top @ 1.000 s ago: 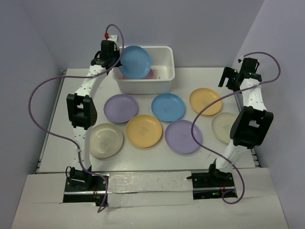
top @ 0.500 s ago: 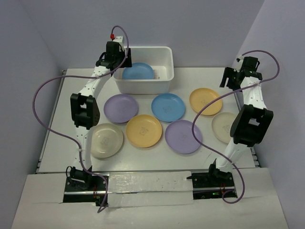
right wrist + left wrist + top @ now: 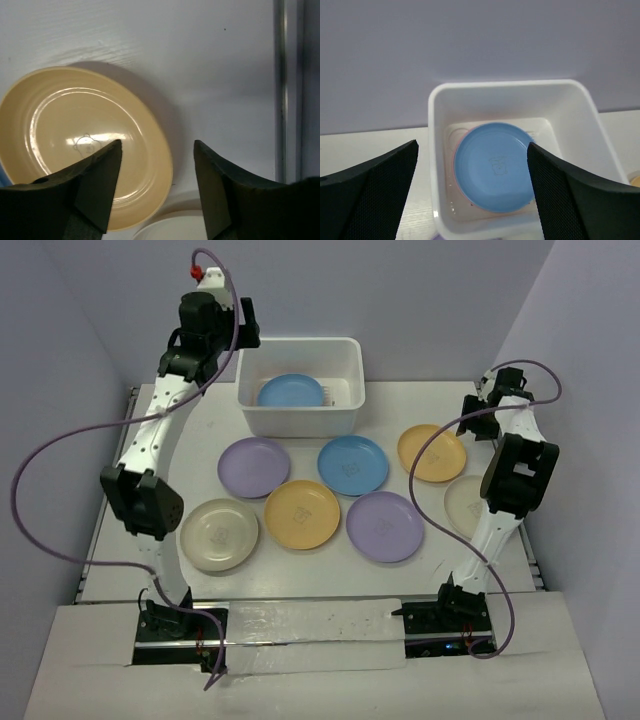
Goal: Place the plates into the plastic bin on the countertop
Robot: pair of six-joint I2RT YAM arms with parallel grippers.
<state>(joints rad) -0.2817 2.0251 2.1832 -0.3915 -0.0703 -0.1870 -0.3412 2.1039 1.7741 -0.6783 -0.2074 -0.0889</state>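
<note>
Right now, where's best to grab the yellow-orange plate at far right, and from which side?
Take the right-hand rim from above. The yellow-orange plate lies flat and shallow, so only its raised edge fits between the jaws, and that side faces bare countertop, clear of the cream plate.

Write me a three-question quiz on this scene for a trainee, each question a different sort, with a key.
1. True or false: the left gripper is holding a plate.
2. What colour is the top plate in the bin? A pink, B blue, C cream.
3. How many plates lie on the table outside the bin?
Key: 1 false, its jaws stand open and empty. 2 B. 3 seven.
</note>
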